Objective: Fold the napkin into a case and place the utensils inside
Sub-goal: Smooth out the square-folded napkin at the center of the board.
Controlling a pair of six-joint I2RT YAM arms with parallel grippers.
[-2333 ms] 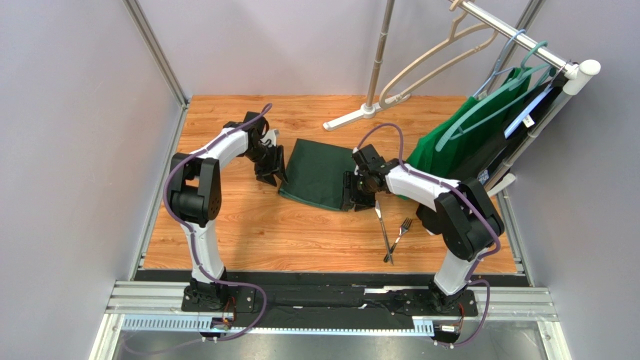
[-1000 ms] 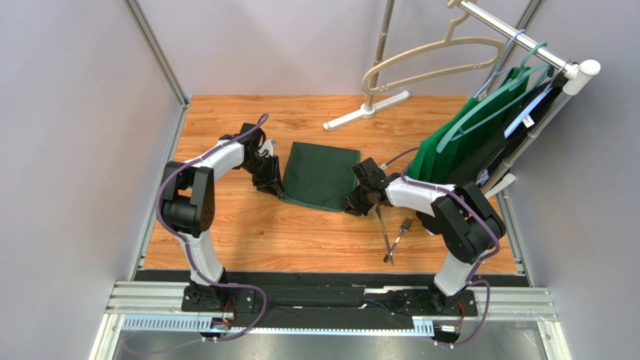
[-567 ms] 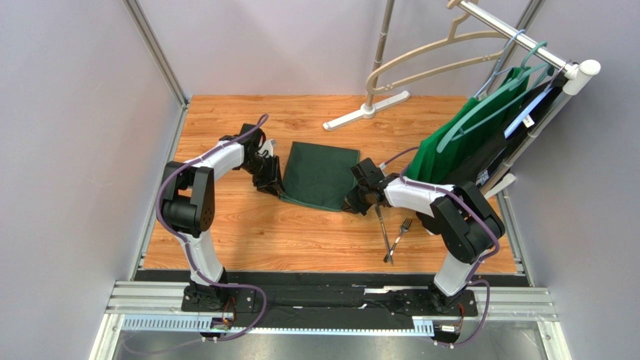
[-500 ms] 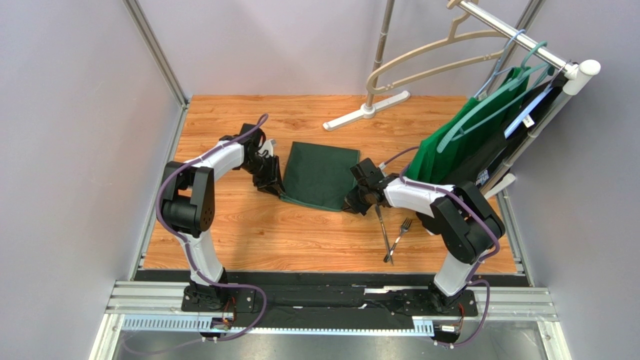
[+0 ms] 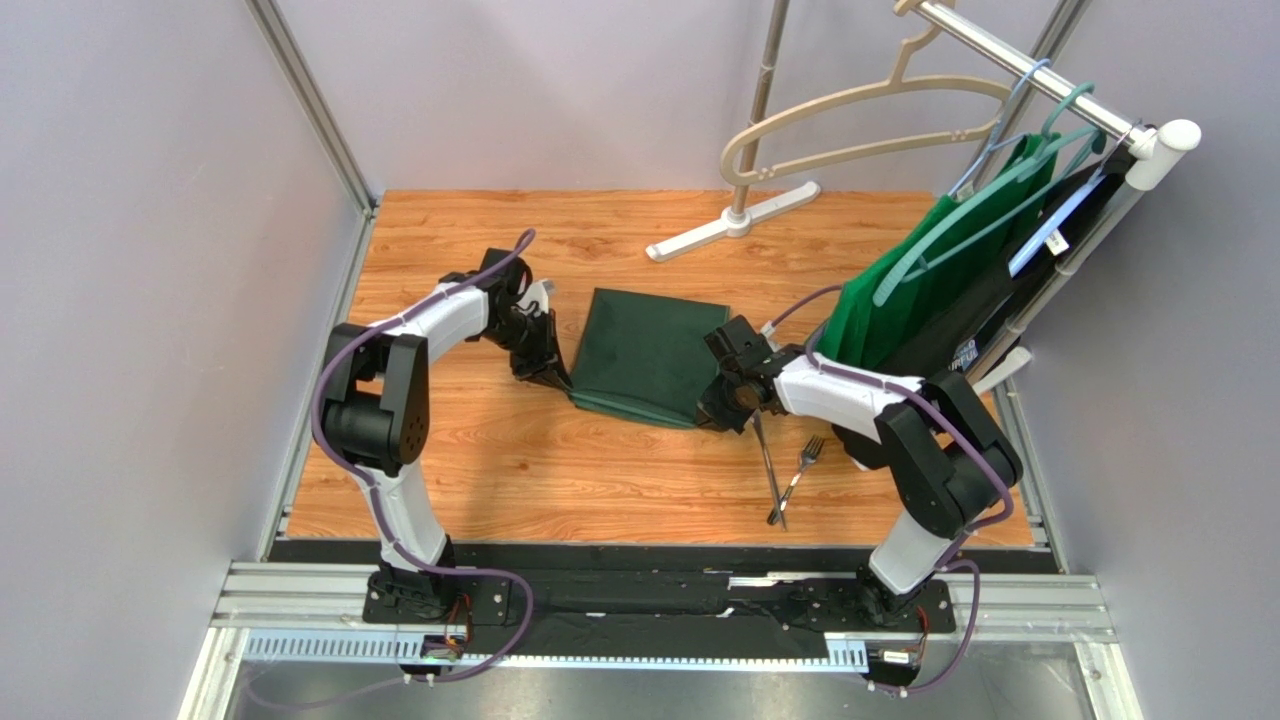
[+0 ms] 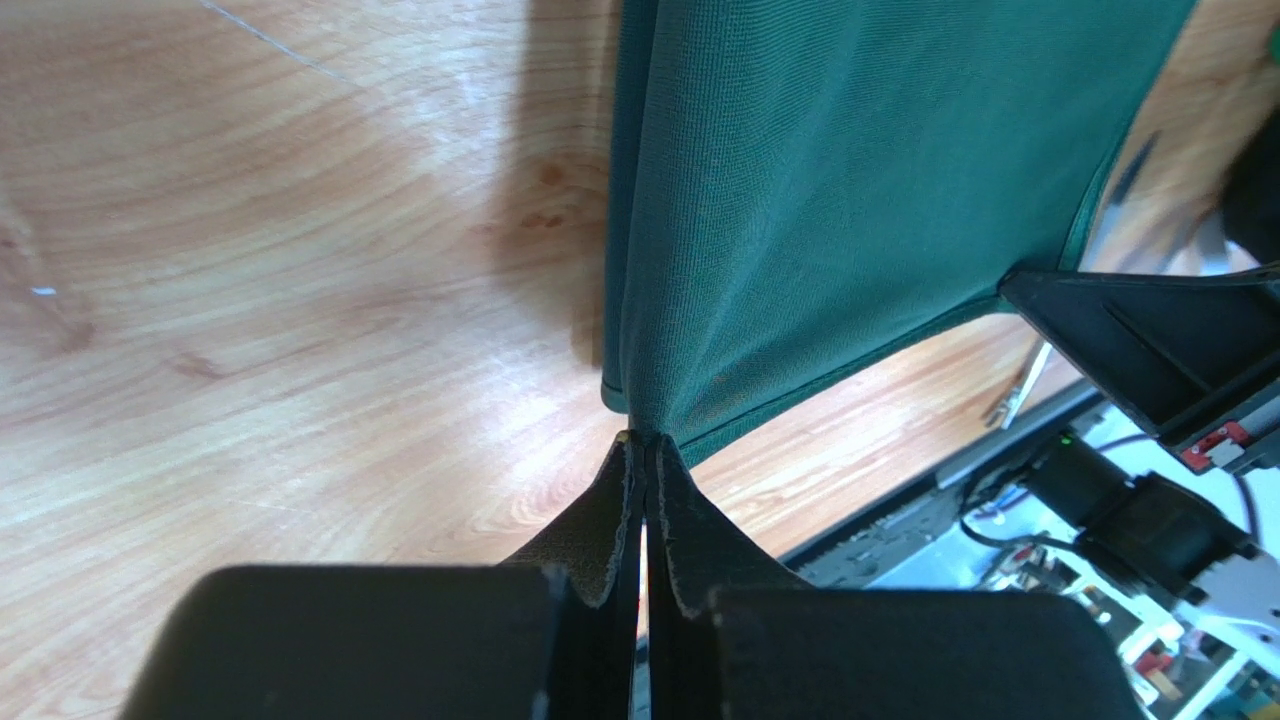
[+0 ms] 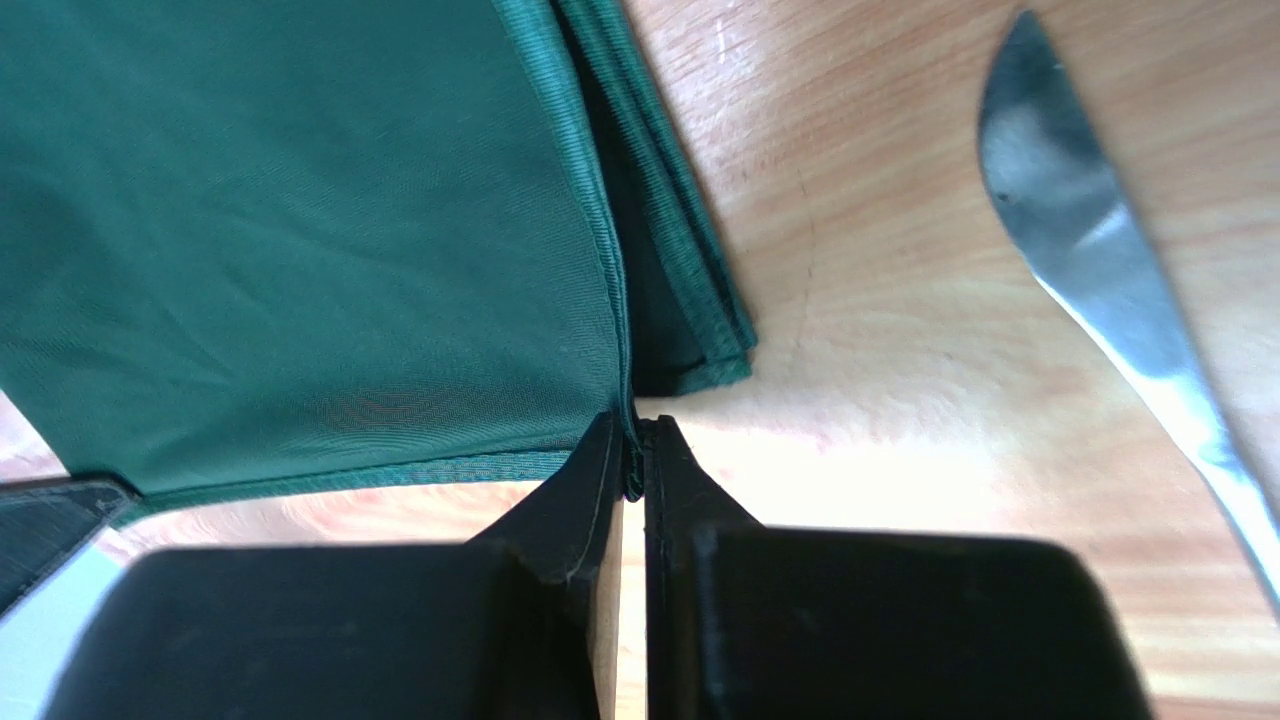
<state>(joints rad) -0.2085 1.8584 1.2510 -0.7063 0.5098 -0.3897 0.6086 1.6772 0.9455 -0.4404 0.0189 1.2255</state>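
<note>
The dark green napkin (image 5: 643,353) lies folded on the wooden table, its near edge lifted. My left gripper (image 5: 559,378) is shut on the napkin's near left corner (image 6: 646,428). At the near right corner (image 7: 628,435) my right gripper (image 5: 715,408) is shut on the top layer, with lower layers (image 7: 676,285) still on the table. The cloth (image 6: 842,165) stretches between both grippers. A knife (image 5: 765,447) and a fork (image 5: 801,465) lie just right of the napkin; the knife blade (image 7: 1104,270) shows in the right wrist view. No case shape is visible.
A rack at the right holds a brighter green garment (image 5: 917,285) on a teal hanger and dark clothes. A beige hanger (image 5: 857,120) and a stand with a white foot (image 5: 733,222) are at the back. Grey walls close both sides.
Both grippers have closed on the napkin's near corners. The near edge has risen slightly and shifted a little right. The beige hanger at the back swings.
</note>
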